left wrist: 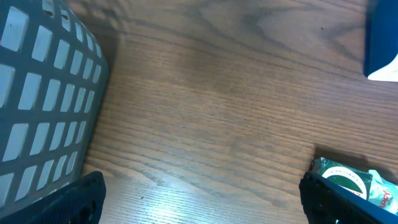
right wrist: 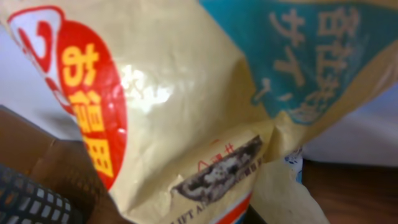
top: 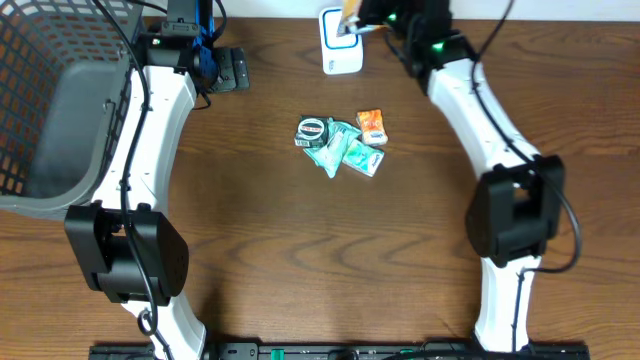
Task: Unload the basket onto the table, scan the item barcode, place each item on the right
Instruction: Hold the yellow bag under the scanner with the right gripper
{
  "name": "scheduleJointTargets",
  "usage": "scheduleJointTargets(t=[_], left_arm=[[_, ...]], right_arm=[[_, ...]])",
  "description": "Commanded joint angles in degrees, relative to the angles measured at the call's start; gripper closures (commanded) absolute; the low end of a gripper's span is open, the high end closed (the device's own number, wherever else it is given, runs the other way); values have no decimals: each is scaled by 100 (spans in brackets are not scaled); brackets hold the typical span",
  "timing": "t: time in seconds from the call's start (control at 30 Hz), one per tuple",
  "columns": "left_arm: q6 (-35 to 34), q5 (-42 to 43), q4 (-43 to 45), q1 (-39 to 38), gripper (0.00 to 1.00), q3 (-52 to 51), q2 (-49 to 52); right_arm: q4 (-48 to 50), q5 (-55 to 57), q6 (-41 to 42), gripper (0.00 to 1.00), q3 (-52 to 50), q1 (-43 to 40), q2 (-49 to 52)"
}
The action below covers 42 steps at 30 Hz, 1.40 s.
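Table (top: 300,250): dark wood grain. Two arms, one on each side.

Right arm reaches to the far middle of the table. Right gripper (top: 370,18) is clamped on one yellow packet (right wrist: 186,112). In the wrist view the packet fills nearly the whole frame: crinkled tan film, one red round mark with yellow lettering on the left, one teal panel with pale lettering upper right. No barcode can be made out on the side that faces the camera.

From overhead the packet is held at the top edge of one white-and-blue scanner (top: 341,52), which stands at the far edge of the table. Whether the two touch, I cannot tell.

Left gripper (left wrist: 199,208): fingers (left wrist: 81,199) spread wide at the bottom corners of its wrist view, nothing between them, bare wood below.

One grey mesh basket (top: 60,110) at the left edge of the table, just beside the left arm.

One loose pile mid-table, well apart from the scanner:
- one small dark-green pack with a round white label
- one orange packet (top: 371,123)
- green packets (top: 342,150), overlapping; at least two, exact count unclear
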Motion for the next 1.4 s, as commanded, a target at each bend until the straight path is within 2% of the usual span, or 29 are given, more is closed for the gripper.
scheduleJointTargets(t=[0.0,0.13,0.47,0.73,1.0,1.37], left_arm=[[-92,-52,-17,0,2,70,-118],[-92,-55,-17,0,2,70,-118],[-92,-52,-17,0,2,70,-118],[-92,-55,-20,0,2,70,-118],[-92,-55,-17,0,2,70,-118],[-92,-55,-17,0,2,70,-118]], right_arm=[[337,367,-74,99,74,280,590],[372,697,-76,99,74,304,785],[411,695,-79,99,74,249,787],[977,675,195,99,74,168,776],[610,723,219,99,74,170,778],[632,413,227,99,74,17,734]])
